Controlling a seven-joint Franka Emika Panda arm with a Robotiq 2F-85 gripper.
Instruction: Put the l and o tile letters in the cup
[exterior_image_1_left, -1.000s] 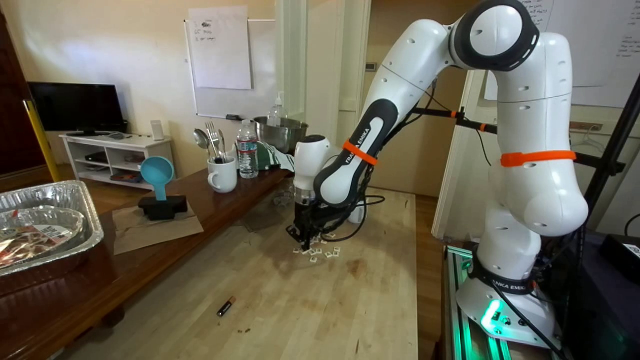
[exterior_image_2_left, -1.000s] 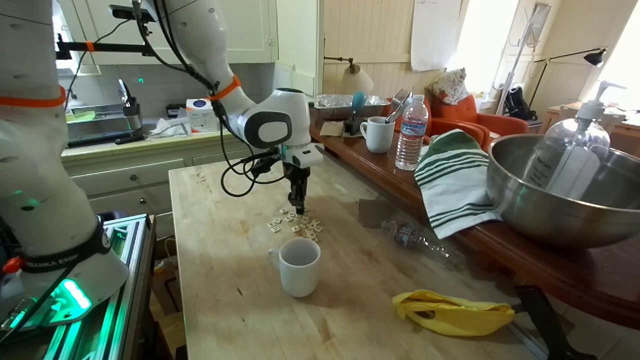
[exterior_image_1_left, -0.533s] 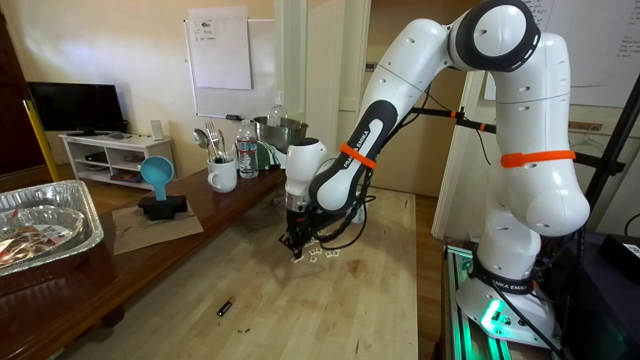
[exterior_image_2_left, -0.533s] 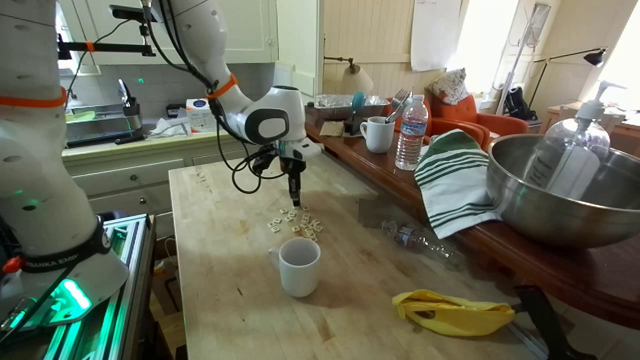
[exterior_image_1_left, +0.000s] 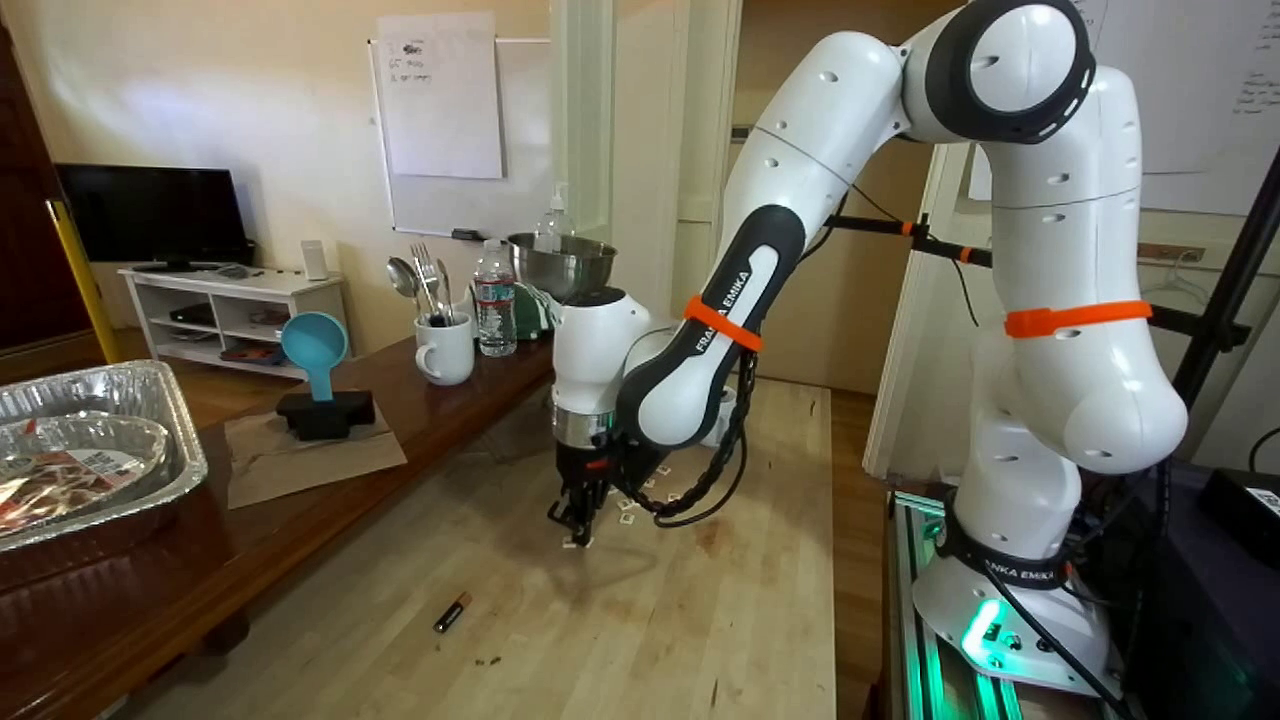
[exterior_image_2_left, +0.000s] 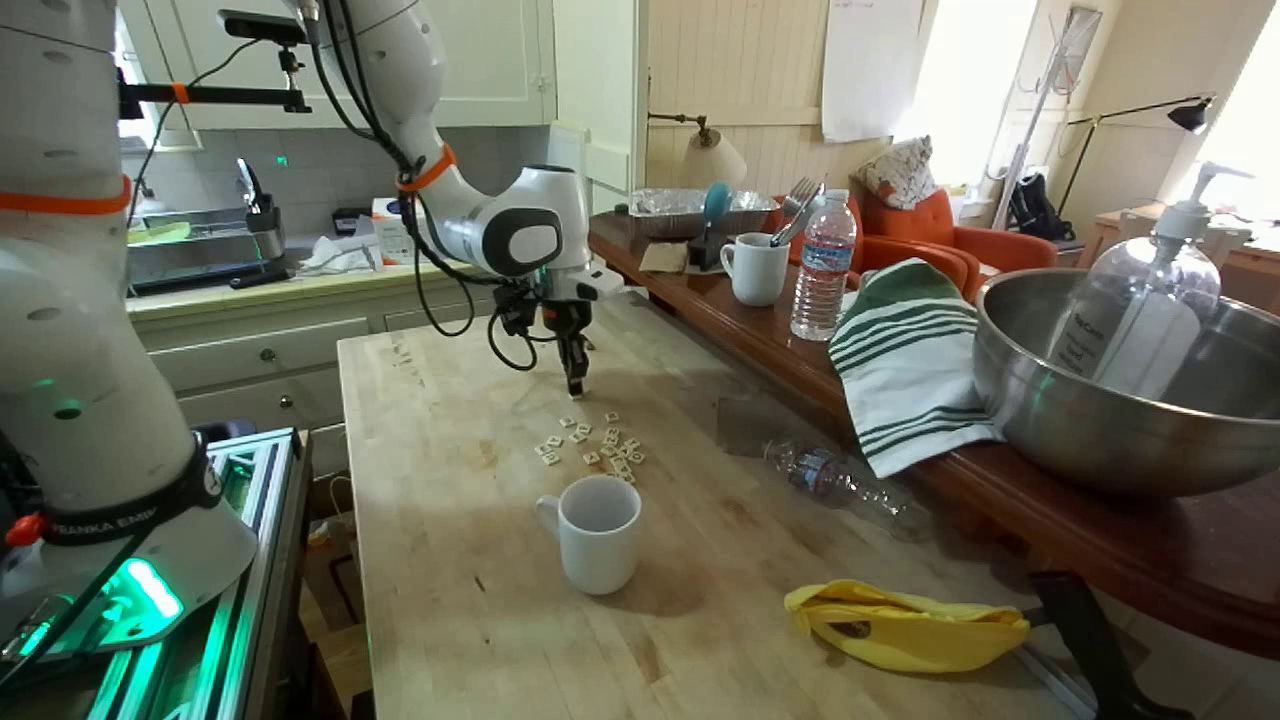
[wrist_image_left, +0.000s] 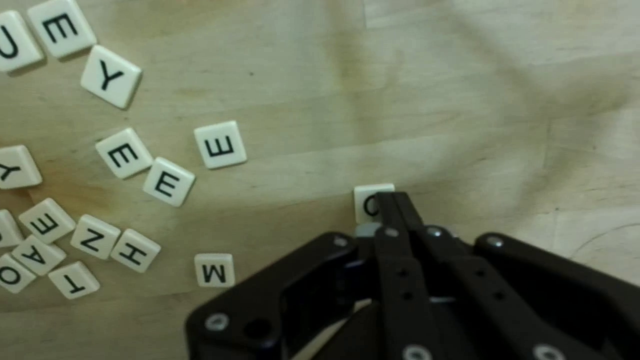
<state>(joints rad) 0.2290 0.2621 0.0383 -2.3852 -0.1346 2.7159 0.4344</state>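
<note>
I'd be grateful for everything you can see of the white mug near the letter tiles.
The mug is plain white, apparently ceramic, with a round open mouth and one handle. It stands upright on the pale wooden table, the only thing visibly touching it. The letter tiles lie nearby, apart from it. Its inside bottom is unclear.

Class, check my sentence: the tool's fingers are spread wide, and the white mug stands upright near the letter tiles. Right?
Not quite: the wrist view shows the tool with its fingers together. The white mug does stand upright near the letter tiles.
</note>
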